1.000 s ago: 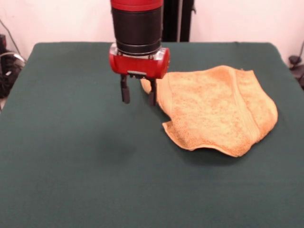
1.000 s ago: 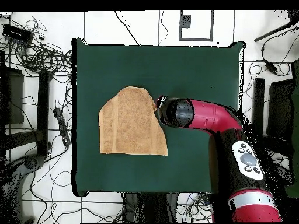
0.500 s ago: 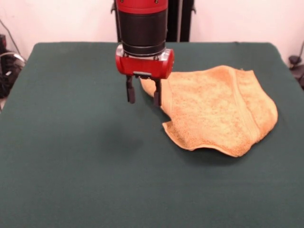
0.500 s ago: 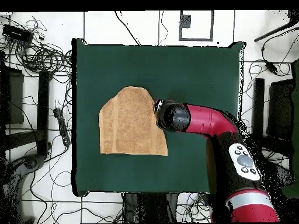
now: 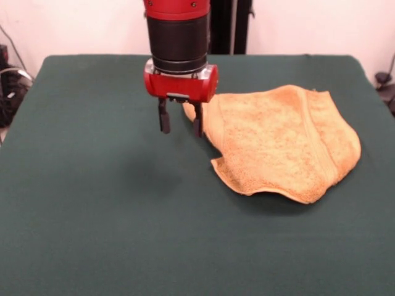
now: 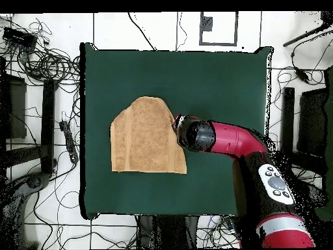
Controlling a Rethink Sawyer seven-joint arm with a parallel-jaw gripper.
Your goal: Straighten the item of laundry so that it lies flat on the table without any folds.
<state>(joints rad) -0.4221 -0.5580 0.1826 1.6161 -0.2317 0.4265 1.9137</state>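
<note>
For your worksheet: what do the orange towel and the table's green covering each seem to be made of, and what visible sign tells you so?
The towel looks like terry cloth, probably cotton: its mustard surface is nubby and matte, with a flatter woven band near one end and thick, soft rolled edges. The table seems covered in a plain dark green cloth, perhaps felt or a similar flat fabric: smooth, matte, with no shine or visible pile. What lies beneath cannot be seen.

**Concealed and cropped items**

Arm (image 5: 178,37): upper part running off the front view's top edge. Gripper (image 5: 179,126): in the overhead view lying hidden beneath the arm's wrist. Towel (image 5: 281,142): the arm's wrist is covering its corner in front view; folded-under layers not showing. Table (image 5: 92,203): near edge and corners being cropped in front view
</note>
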